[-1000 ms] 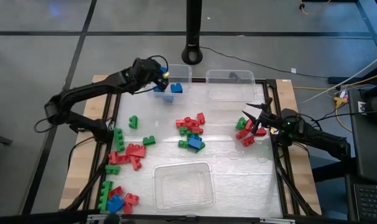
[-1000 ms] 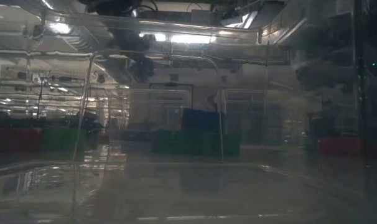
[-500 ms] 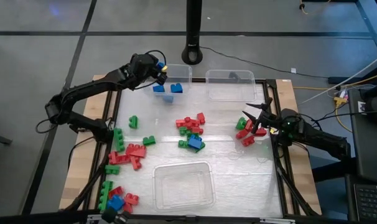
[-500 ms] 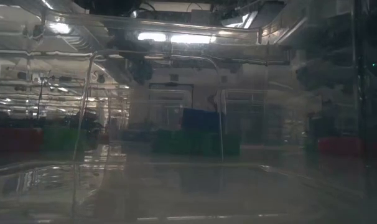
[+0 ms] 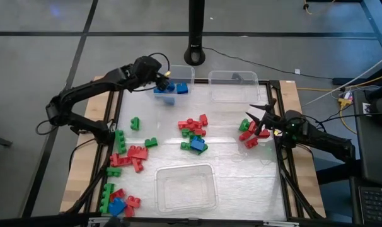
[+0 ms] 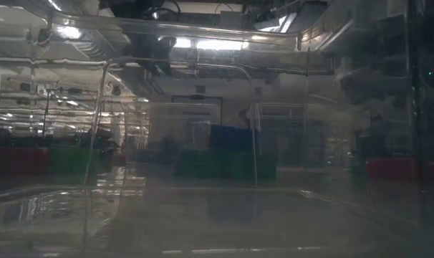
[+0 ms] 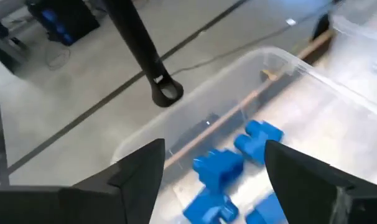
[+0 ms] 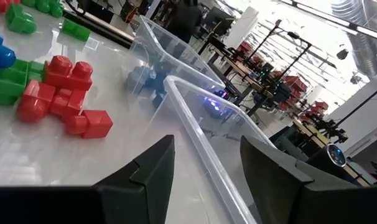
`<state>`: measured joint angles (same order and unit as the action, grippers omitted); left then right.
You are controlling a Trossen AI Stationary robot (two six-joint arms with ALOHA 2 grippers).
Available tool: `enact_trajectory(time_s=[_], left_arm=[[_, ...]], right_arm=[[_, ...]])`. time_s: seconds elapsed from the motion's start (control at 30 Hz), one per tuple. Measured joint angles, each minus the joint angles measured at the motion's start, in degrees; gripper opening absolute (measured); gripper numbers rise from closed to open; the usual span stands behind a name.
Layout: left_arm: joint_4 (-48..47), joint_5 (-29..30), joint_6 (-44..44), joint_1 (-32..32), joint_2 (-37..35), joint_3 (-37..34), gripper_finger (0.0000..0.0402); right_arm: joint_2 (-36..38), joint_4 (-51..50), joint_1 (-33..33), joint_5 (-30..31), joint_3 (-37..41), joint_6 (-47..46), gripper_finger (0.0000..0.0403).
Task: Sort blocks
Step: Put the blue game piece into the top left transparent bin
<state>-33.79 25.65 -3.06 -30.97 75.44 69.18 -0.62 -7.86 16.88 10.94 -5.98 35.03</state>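
Observation:
My left gripper [image 5: 163, 77] stands open over the near left corner of the far left clear bin [image 5: 186, 70]. Several blue blocks [image 7: 218, 165] lie on that bin's floor, below and between its fingers [image 7: 139, 177], untouched. My right gripper [image 5: 256, 122] waits open at the table's right side, beside a small heap of red and green blocks [image 5: 248, 136]. Its fingers [image 8: 142, 174] have nothing between them. More red, green and blue blocks lie in heaps at mid-table [image 5: 193, 133], at the left [image 5: 130, 154] and at the near left corner [image 5: 115, 200].
A second clear bin [image 5: 234, 78] stands at the far side, right of the first. A third bin [image 5: 186, 188] sits at the near edge, and the low view looks through its walls [image 6: 102, 143]. A black post's foot [image 5: 195, 53] stands beyond the table.
My left gripper has let go of a blue block over the far left bin. The block now lies on the bin's floor among the other blue ones. The gripper has tipped up slightly while staying over the bin's corner.

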Motion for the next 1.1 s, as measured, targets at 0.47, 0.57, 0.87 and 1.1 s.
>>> enact_trajectory(time_s=[0.47,0.57,0.87,1.1], left_arm=[[-18.73,-0.06,-24.87,34.87,-4.92,0.46,0.0265],[-22.47,-0.05,-35.07,43.25,-4.50,0.46,0.0265],[-23.76,0.00,-60.05,63.31,-0.50,0.44,0.0265],[-24.49,-3.01,-70.26,71.19,9.28,7.49,0.0265]], right_arm=[[0.02,4.94,0.00,-8.64,0.00,-0.47,0.0186],[0.02,5.00,0.00,-10.54,0.00,-0.65,0.0186],[0.02,4.89,0.00,-15.29,0.00,-4.87,0.0186],[0.02,4.81,-0.01,-18.82,0.00,-7.92,0.0186]])
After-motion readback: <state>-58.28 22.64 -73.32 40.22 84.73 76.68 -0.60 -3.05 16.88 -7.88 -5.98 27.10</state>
